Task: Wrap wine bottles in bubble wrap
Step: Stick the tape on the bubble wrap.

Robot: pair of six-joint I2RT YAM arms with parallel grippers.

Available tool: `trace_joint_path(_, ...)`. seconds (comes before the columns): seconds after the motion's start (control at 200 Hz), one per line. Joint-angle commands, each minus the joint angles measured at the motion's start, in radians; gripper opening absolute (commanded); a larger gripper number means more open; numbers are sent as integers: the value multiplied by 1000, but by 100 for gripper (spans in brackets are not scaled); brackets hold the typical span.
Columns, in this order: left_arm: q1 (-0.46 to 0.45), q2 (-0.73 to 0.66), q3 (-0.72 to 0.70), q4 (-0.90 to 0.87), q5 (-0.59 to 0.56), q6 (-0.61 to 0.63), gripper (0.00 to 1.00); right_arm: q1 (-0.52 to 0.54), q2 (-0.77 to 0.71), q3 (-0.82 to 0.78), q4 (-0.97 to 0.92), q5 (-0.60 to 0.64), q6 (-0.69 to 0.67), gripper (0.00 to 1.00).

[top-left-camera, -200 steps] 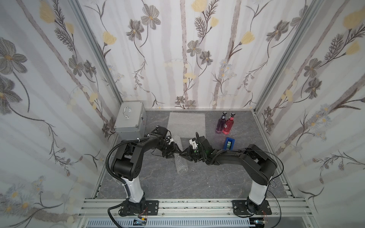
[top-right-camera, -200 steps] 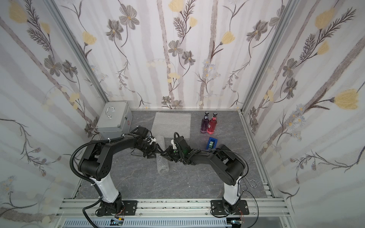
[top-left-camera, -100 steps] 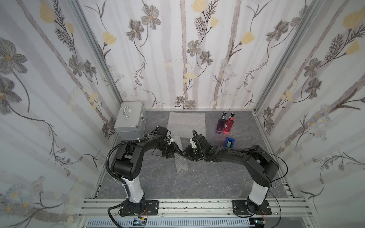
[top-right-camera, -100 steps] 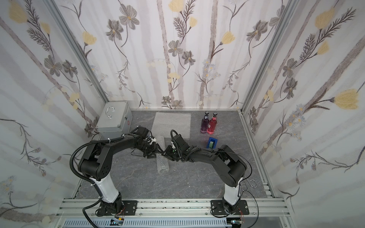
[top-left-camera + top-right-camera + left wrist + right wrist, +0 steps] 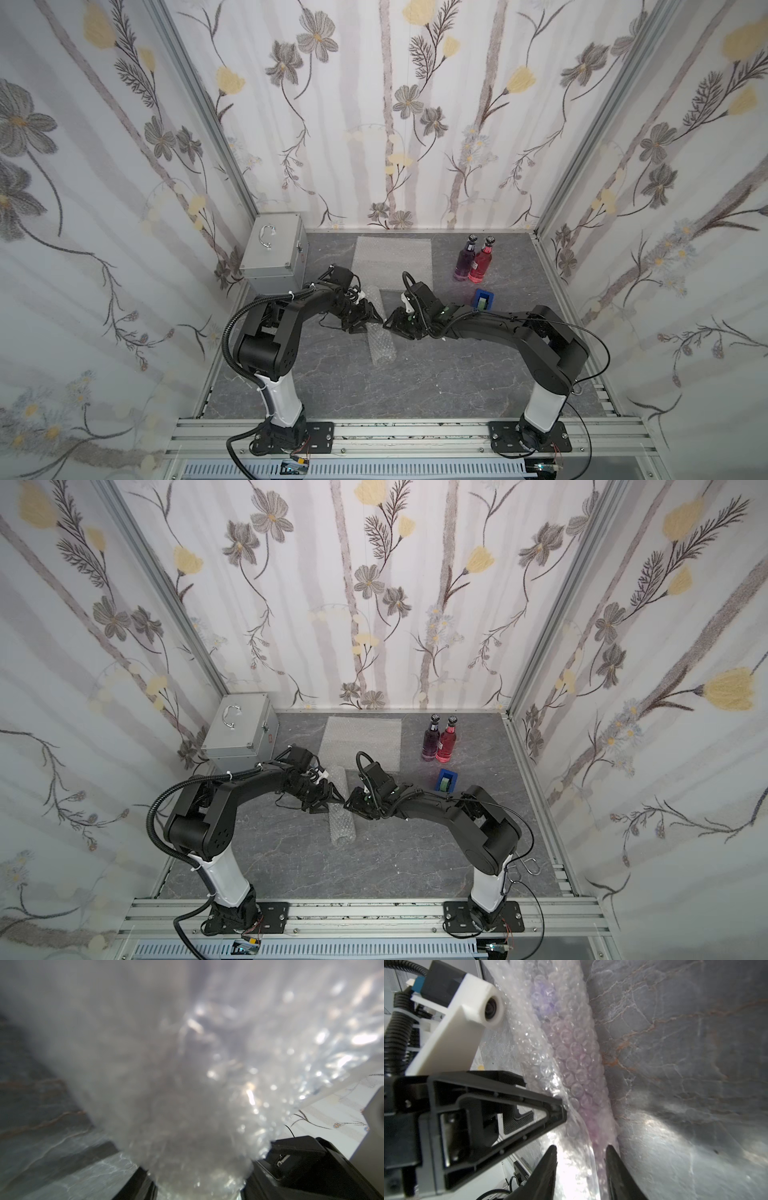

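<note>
Writing: your left gripper (image 5: 370, 323) has a small white mark on one finger (image 5: 291, 1169), too blurred to read. Any bottle labels are too small to read in both top views.
Task item: the wrapped bottle (image 5: 382, 347) lies on the grey table (image 5: 415, 386) at frame centre, rolled in bubble wrap. You can see a purple tint through the bubbles in the right wrist view (image 5: 571, 1053).
Axis: it lies flat, with the long axis running from upper to lower frame in both top views, slightly tilted. You can't tell which end is the neck.
Left claw: clamped across the wrapped bottle, with wrap filling the gap between both fingers.
Right claw: your right gripper (image 5: 390, 326) has its jaws apart astride the roll's edge. Contact can't be told.
Blocking: both claws meet over the roll's middle and hide it from above. The wrap blurs out most of the left wrist view.
Spare wrap: the flat bubble wrap sheet (image 5: 392, 259) sits at upper centre of the table.
Other bottles: the purple bottle (image 5: 464, 262) and red-pink bottle (image 5: 482, 264) stand upright, touching, upper right of the roll.
Nearby: the blue tape dispenser (image 5: 484, 300) is just below the bottles. The silver metal case (image 5: 272, 257) is in the table's upper left corner.
</note>
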Motion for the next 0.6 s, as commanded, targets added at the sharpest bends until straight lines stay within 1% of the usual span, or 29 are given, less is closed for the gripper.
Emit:
trace_joint_path(0.0, 0, 8, -8, -41, -135, -11, 57, -2, -65, -15, -54, 53, -48, 42)
trace_joint_path(0.06, 0, 6, -9, -41, -136, -11, 57, 4, -108, -29, -76, 60, -61, 39)
trace_joint_path(0.095, 0, 5, -9, -41, -136, -11, 57, 7, -127, -33, -88, 63, -67, 34)
trace_joint_path(0.17, 0, 4, -12, -37, -136, -13, 57, 15, -149, -21, -93, 68, -84, 20)
trace_joint_path(0.225, -1, 6, -12, -37, -135, -13, 57, 21, -131, 6, -79, 46, -101, 10)
trace_joint_path(0.31, 0, 11, -11, -37, -132, -13, 57, 24, -53, 85, -87, -8, -140, 0)
trace_joint_path(0.41, -1, 13, -7, -41, -133, -12, 57, 34, 33, 164, -108, -39, -171, 0)
trace_joint_path(0.595, -2, 11, -8, -41, -133, -11, 57, 40, 119, 189, -93, -70, -166, 0)
